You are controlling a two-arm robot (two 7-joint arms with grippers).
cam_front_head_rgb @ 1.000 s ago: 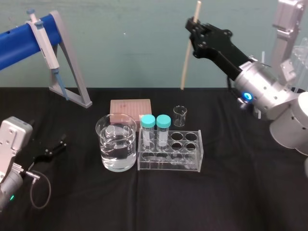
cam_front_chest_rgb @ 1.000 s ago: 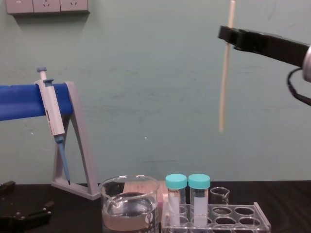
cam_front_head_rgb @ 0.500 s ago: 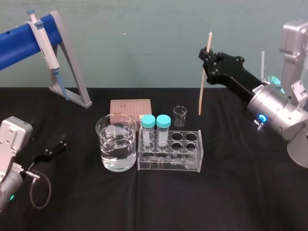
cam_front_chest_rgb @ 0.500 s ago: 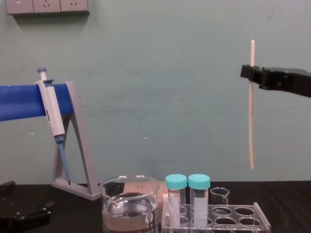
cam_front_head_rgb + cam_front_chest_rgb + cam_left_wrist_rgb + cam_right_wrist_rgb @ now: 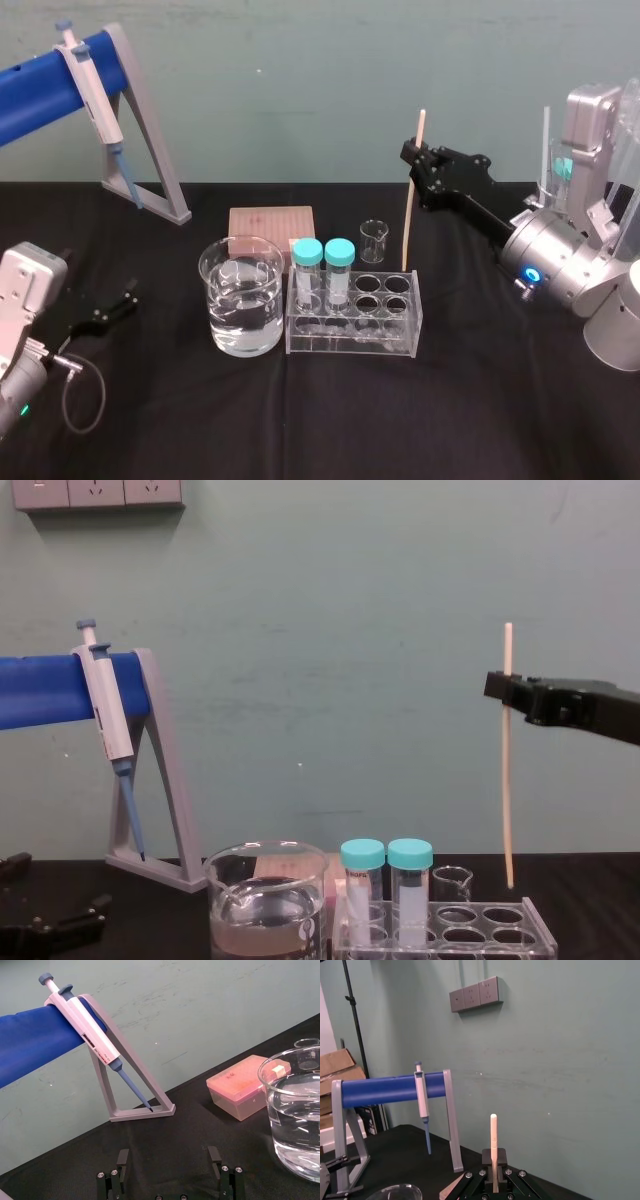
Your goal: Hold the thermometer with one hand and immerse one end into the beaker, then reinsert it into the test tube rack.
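Head view gives you, at the left edge, the left gripper (image 5: 112, 305) resting low on the black bench (image 5: 300, 420), its fingers spread apart and empty. Right of it you find the beaker (image 5: 241, 300), part full of clear liquid, just beside the test tube rack (image 5: 350, 343), which carries two teal-capped tubes (image 5: 307, 255) in its left holes. Farther right, your right gripper (image 5: 413, 160) is clamped on the thermometer (image 5: 409, 220) near its upper end. The rod hangs upright, and in the chest view its lower tip is just above the rack's right end, not in a hole.
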